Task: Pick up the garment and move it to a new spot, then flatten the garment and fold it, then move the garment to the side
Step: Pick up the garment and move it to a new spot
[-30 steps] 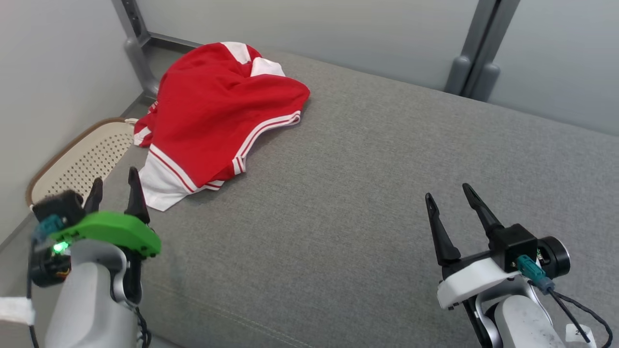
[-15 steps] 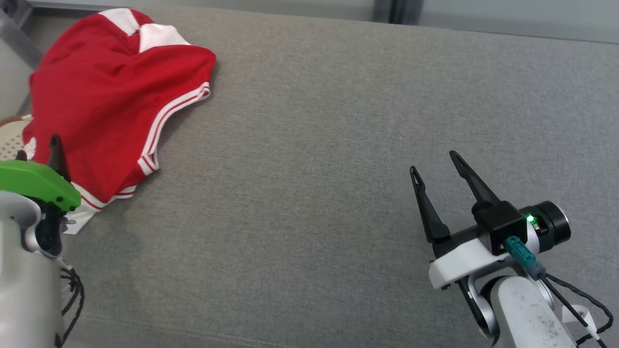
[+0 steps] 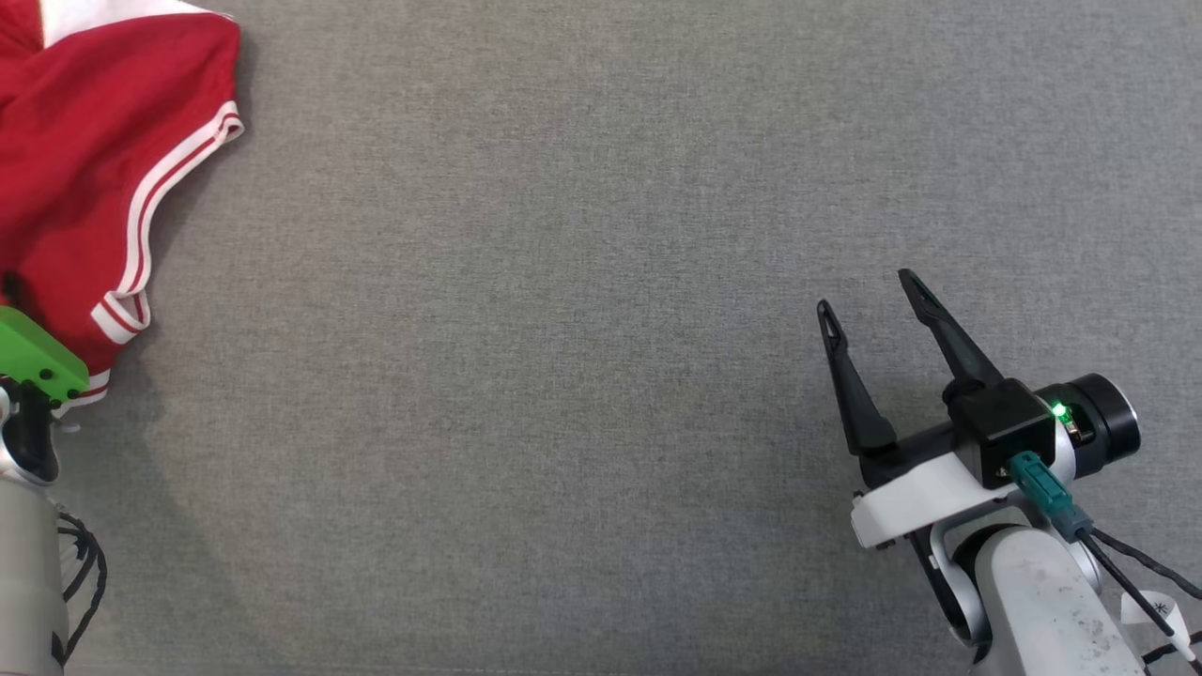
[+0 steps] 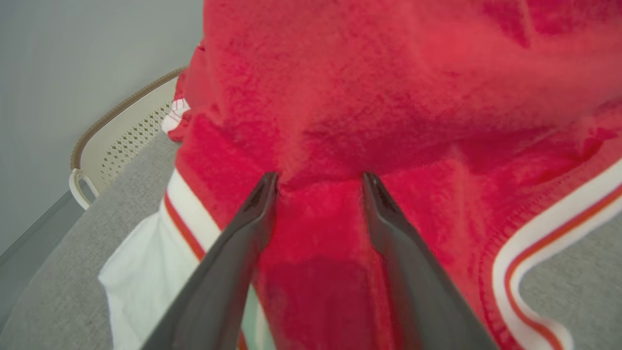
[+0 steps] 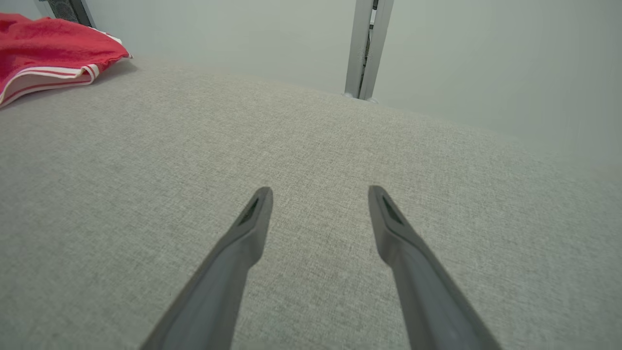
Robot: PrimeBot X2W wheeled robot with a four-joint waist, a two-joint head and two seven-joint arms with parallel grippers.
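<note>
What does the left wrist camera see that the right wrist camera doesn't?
Left wrist camera: the left gripper, fingers apart, tips on the red garment up close, plus a cream basket with holes. Right wrist camera: the right gripper, open above the grey fabric surface, plus a grey post. Both: the red garment, the grey fabric surface and a pale wall.

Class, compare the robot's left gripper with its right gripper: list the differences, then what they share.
The left gripper has its tips on the red garment; the right gripper hangs over the bare grey surface, apart from the garment. The left gripper's body is green; the right gripper's is white. Both have two dark fingers, jaws open.
</note>
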